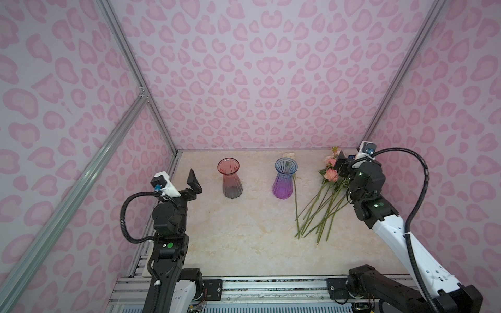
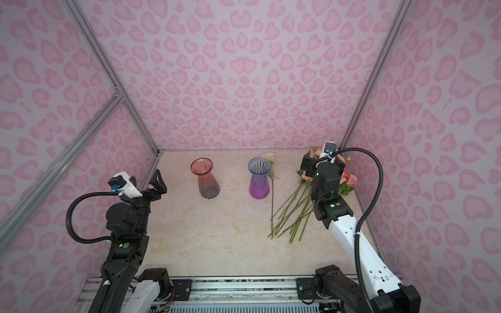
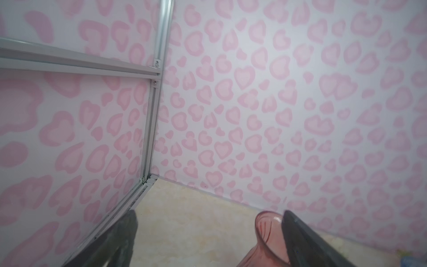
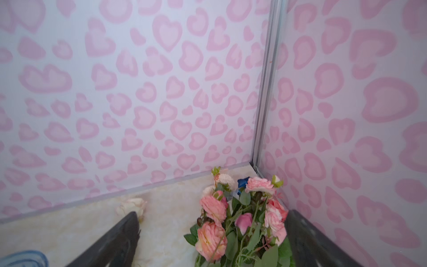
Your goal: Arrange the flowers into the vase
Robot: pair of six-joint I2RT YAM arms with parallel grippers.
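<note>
The right gripper [image 4: 213,215] has its dark, matte fingers [image 4: 120,238] spread wide and clamps nothing. In its wrist view the heads of the flowers [image 4: 215,208] show between them; whether a finger touches a petal cannot be told.

The flowers are a loose bunch of long green-stemmed artificial roses lying flat on the tabletop, to the right of the ribbed glass purple vase [image 1: 283,180], which is blue at its flared rim. Their ruffled heads are pink, peach and cream, with one blue rose [image 4: 243,182] at the far corner. The serrated leaves crowd under the gripper, and the bare stems fan out towards the near edge. The right arm hides part of the bunch in both top views.

A single rose [image 1: 296,200] with a cream head lies apart from the bunch. Its stem runs just beside the purple vase on the right, and its head lies behind the vase.

The left gripper [image 1: 194,181] is also wide apart and empty, and hangs in the air well to the left of the purple vase. Between them stands a ribbed glass red vase [image 1: 230,180] that shades to smoky grey at its base. It is upright like the purple one, and both hold nothing.

The cream, marble-patterned tabletop [image 1: 244,230] is smooth. The walls [image 1: 257,81] printed with pink hearts, set in aluminium frame posts [image 1: 130,67], close it in on three sides.
</note>
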